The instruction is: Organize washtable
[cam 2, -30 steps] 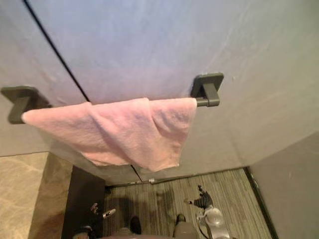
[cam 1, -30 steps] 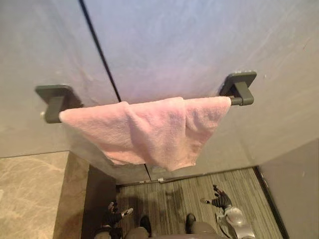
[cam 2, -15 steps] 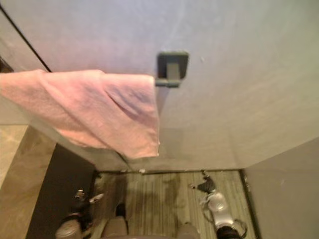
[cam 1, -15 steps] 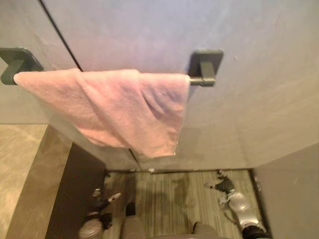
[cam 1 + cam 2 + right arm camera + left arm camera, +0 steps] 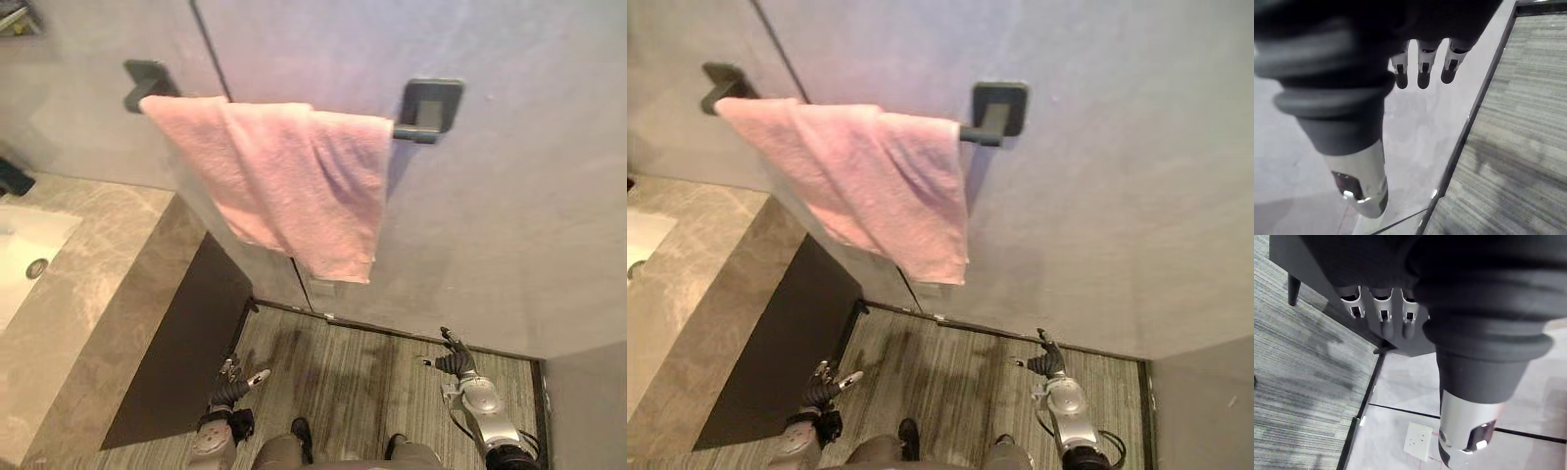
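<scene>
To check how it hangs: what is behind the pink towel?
The pink towel covers most of a dark towel bar; the bar's right end and both wall mounts show. Behind is grey wall, its dark seam partly hidden.

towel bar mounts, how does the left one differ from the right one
The left mount sits left of the dark wall seam; the right mount sits right of it. The pink towel reaches the left mount, while a short bare stretch of bar separates it from the right mount. Both are dark grey squarish wall plates.
</scene>
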